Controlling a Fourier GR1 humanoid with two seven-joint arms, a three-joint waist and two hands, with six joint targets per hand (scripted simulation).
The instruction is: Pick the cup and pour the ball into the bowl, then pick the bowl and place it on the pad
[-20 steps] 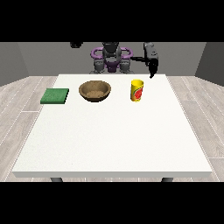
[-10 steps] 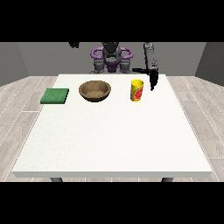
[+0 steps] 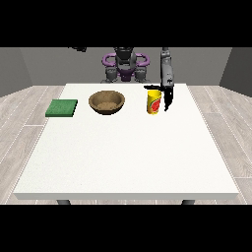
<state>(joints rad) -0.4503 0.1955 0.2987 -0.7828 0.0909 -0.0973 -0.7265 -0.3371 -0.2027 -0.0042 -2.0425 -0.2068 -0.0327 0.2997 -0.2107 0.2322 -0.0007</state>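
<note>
Standing cup: upright — long axis vertical, mouth up.
Hand at view's right: beside cup — fingers straight down, thumb over rim, holding nothing.

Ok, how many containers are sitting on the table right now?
2: a brown bowl near the far edge's middle, and a yellow cup to its right in view, beside the robot hand. The cup's contents can't be seen.

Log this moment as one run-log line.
phase: reaching for cup | hand at the view's right: open, beside cup | bowl: untouched | pad: bare
</note>
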